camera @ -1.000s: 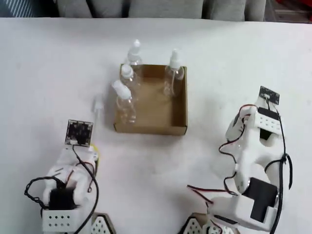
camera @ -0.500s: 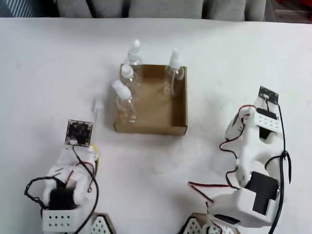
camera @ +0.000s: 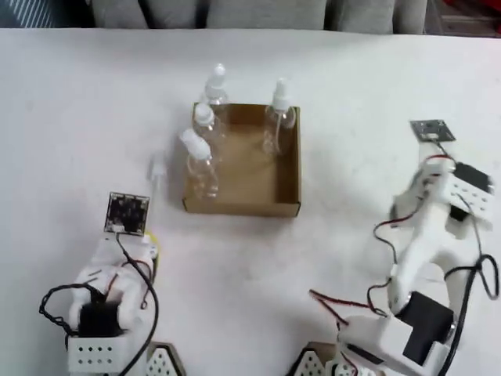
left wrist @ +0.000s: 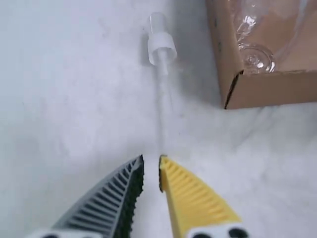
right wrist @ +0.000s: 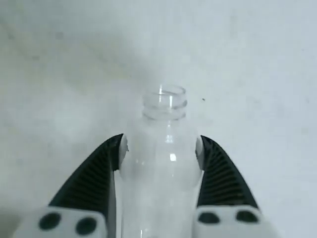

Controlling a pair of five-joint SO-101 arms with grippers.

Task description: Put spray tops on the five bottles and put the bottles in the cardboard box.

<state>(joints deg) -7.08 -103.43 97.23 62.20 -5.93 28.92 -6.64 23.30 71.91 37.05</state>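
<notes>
The right claw (right wrist: 161, 144) pinches an open bottle (right wrist: 164, 101) by its sides, at about 4 o'clock from the box (camera: 243, 207), and should hold it straight and steady. The left claw (left wrist: 151, 166) is almost pressed together with nothing in it. It should spread and pinch the spray top (left wrist: 161, 47), lying ahead at 9 o'clock from the box, by its fat head, so the thin tube goes into the bottle first.
</notes>
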